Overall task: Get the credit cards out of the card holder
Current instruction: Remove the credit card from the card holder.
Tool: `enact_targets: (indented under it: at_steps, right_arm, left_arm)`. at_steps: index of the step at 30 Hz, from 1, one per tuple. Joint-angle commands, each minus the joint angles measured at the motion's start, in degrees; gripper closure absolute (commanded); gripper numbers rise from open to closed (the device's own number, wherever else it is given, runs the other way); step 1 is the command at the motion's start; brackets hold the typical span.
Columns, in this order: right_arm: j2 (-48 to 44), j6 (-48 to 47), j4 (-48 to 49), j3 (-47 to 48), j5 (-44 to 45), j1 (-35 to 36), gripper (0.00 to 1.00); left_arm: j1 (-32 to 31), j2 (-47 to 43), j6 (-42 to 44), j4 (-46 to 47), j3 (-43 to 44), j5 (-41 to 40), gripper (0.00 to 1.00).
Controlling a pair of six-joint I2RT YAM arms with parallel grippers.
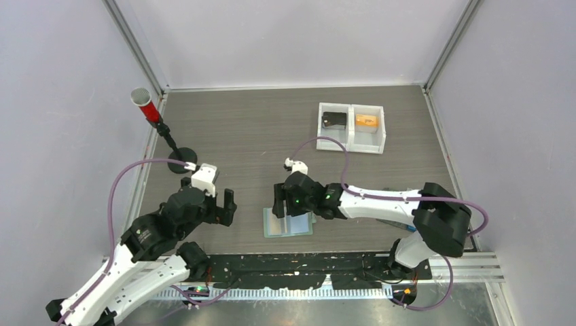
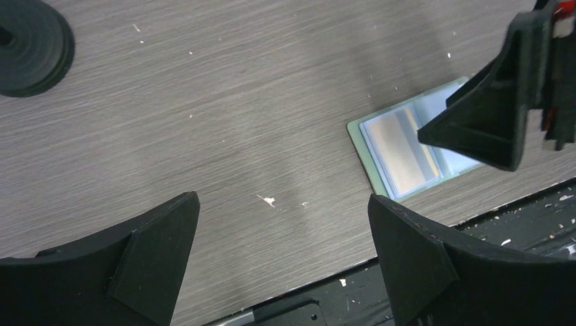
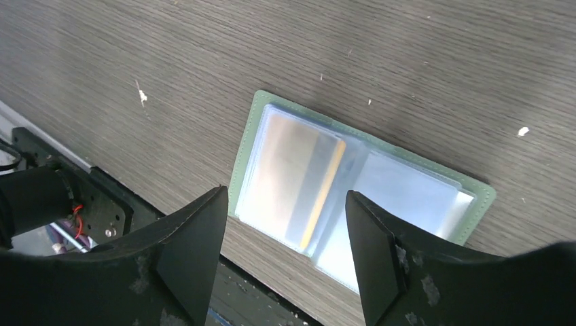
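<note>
Top external: card holder [image 1: 289, 227] partly covered

Grey wood-grain table [image 1: 238, 129] boxed in by pale walls.
The back wall [image 1: 292, 41], left wall [image 1: 61, 102] and right wall [image 1: 516, 102] are plain, matt and faintly lilac, joined at the far corners by slanting metal posts [image 1: 136, 47]. A black strip [image 1: 299, 261] runs along the near edge of the table, with a ribbed metal rail [image 1: 475, 268] at its right end and a brushed metal sheet [image 1: 306, 309] nearer the camera. Small white specks [image 2: 270, 200] dot the wood. The light is soft and even, and the shadows are faint.
</note>
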Motion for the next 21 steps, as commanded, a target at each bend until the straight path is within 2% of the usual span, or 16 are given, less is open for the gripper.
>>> enact_targets:
  at_steps: [1, 8, 21]
  right_arm:
    - [3.8, 3.8, -3.7, 5.2, 7.8, 2.2, 0.28]
    - [8.7, 6.3, -9.1, 10.7, 11.0, 6.0, 0.28]
    - [16.6, 6.1, -14.7, 17.2, 11.7, 8.1, 0.30]
  left_arm:
    - [0.2, -4.1, -0.5, 0.9, -0.8, -3.1, 0.01]
    - [0.2, -8.6, -0.2, 2.3, -2.1, -3.0, 0.01]
    - [0.2, -8.1, -0.3, 2.1, -2.0, -2.9, 0.01]
